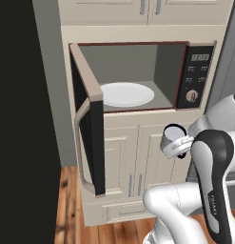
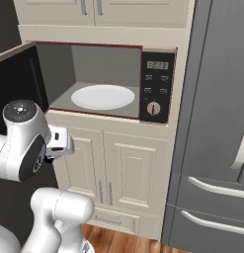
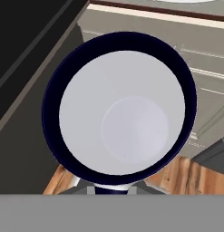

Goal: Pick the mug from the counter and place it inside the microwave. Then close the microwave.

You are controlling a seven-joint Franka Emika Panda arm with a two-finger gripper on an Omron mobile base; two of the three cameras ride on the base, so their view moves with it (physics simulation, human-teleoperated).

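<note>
Tan-framed, the wide built-in microwave [image 1: 138, 76] stood with its dark-glass door [image 1: 88, 119] swung open, baring the white round turntable [image 1: 124, 94]. Below its sill, before cream panelled cabinet fronts [image 1: 133, 162], the gripper [image 1: 178, 145] grasped the small silvery-grey, dark-rimmed mug [image 1: 172, 137].

kitchen, built-in microwave [image 1: 138, 76] (door open), cream cabinets [image 2: 118, 168], fridge [image 2: 212, 148]
</note>
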